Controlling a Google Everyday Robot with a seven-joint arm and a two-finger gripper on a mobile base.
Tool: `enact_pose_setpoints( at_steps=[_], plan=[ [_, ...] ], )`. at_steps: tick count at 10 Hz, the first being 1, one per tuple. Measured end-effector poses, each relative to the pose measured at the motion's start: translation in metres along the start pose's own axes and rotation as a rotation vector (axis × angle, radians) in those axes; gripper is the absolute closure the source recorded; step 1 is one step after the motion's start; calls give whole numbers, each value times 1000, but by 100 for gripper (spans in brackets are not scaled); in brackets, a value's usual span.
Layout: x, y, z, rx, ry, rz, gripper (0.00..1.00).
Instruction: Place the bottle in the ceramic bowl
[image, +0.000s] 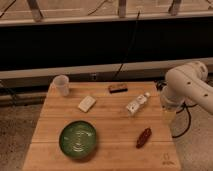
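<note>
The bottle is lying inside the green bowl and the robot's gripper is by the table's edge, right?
Not quite. The camera view shows the bottle lying on the wooden table, apart from the green bowl. The gripper does hang by the table's right edge, holding nothing.

- The arm is clad in smooth white shells, glossy and rounded, with no sharp edges.
- Its upper part is a fat, barrel-like segment that swells into a bulbous joint housing.
- A shaded seam separates the big housing from the narrower white section below it.
- The gripper is a paler, cream-tinted piece under that section, at the right edge of the table.
- A thin black cable loops down beside the lower arm.
</note>
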Motion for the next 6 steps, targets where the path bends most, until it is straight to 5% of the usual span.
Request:
enact_pose_setpoints(
  at_steps=[6],
  plan=[
    [-1,-5,3,6,-8,3,20]
  ],
)
